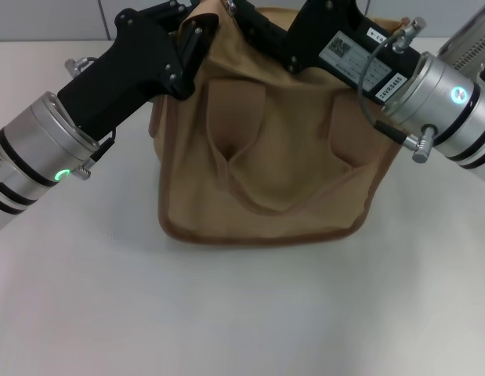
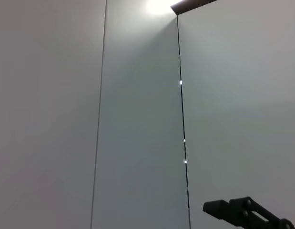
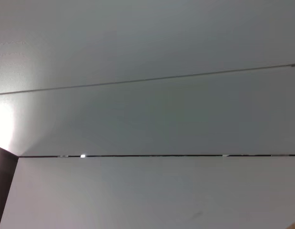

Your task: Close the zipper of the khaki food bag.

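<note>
The bag (image 1: 262, 168) stands on the desk (image 1: 242, 313). Both grippers, left (image 1: 197, 35) and right (image 1: 262, 31), work at its top; we cannot tell their state. We judge the canvas soft: brace it beside the zipper, unseen here.

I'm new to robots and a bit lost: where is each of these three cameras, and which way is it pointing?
Head view: on the robot's head, looking down at the khaki food bag on the table; both arms reach to its top edge, left gripper, right gripper.
Left wrist view: on the left arm, facing pale wall panels; a black gripper part shows.
Right wrist view: on the right arm, facing similar panels; no arm visible.
Shared: both wrist views show only seamed panels, not the bag.
</note>
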Controlling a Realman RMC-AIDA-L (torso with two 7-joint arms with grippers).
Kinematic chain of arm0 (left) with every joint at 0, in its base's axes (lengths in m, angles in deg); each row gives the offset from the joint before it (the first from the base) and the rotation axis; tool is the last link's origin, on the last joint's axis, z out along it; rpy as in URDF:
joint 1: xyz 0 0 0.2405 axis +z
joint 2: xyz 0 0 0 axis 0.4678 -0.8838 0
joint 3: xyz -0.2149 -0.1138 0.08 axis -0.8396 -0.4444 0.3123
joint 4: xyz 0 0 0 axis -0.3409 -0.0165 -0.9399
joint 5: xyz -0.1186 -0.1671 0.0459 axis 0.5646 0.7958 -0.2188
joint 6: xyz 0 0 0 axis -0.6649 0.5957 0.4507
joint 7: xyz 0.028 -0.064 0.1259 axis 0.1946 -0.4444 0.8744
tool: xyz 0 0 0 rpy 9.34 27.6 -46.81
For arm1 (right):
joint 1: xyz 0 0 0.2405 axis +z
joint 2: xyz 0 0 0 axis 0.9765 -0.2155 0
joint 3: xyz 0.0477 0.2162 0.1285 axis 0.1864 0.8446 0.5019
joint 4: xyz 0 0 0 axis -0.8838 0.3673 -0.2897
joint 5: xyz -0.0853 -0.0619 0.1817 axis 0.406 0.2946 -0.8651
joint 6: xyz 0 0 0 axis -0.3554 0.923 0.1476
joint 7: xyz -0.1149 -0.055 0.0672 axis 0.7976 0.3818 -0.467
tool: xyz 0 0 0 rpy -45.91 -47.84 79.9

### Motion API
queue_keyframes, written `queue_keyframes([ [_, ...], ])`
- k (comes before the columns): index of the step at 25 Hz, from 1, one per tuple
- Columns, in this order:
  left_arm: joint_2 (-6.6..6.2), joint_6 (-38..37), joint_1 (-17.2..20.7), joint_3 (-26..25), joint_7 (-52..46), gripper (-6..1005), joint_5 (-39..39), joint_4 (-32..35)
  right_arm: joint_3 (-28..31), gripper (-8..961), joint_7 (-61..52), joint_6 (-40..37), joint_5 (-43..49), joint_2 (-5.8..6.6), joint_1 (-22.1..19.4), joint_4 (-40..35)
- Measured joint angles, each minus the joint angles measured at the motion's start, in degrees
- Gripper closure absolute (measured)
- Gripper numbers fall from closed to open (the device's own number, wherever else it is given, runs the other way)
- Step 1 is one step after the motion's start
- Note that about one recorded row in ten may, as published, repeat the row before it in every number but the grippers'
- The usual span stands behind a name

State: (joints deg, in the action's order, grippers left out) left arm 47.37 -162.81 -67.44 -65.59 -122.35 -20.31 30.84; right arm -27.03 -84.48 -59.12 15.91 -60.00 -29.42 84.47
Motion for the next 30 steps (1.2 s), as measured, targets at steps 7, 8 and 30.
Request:
queue_keyframes([
  [7,0.00,0.1,0.0,0.0,0.0,969,0.2,0.0,-0.3,212,0.3,-1.2,0.2,0.01,0.3,-1.0],
  [8,0.00,0.1,0.0,0.0,0.0,969,0.2,0.0,-0.4,211,0.3,-1.0,0.3,0.00,0.3,-1.2],
  [30,0.00,-0.2,0.6,0.0,0.0,969,-0.1,-0.1,-0.3,355,5.0,-1.2,0.8,-0.01,-1.7,-3.3],
])
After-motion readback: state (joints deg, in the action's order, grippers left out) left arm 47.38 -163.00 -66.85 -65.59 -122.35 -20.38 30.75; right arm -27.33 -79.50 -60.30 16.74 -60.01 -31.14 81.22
